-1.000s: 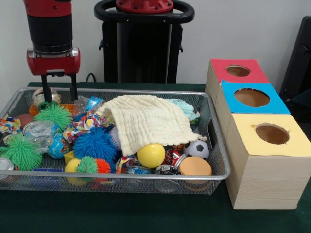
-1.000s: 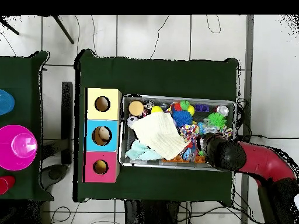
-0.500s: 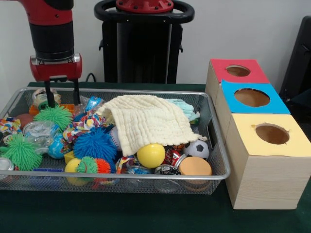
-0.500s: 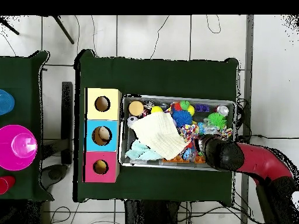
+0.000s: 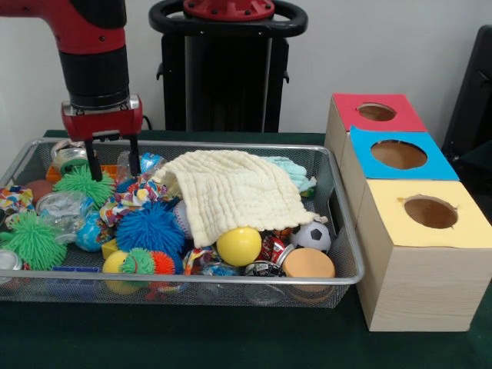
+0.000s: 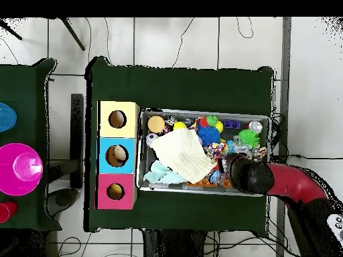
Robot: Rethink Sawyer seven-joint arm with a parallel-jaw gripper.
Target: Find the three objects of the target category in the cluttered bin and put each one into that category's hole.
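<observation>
Bin [image 5: 342, 231] crammed rim to rim; gripper [image 5: 113, 164] jaws spread empty above green spiky ball [image 5: 83, 183]

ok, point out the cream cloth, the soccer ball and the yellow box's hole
cream cloth [image 5: 234, 194], front view, middle of its top fold
soccer ball [image 5: 312, 235], front view, centre of its visible face
yellow box's hole [image 5: 430, 212], front view, inside the opening

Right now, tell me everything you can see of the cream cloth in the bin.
The cream cloth is pale yellow with a waffle-like quilted weave that looks soft. It lies crumpled and draped over the clutter in the middle of the wire bin, humped at the back and sloping down toward the front. Its front edge rests on the yellow ball. A mint-green cloth shows behind it. Overhead it reads as a tilted rectangle. Nothing grips it.
</observation>
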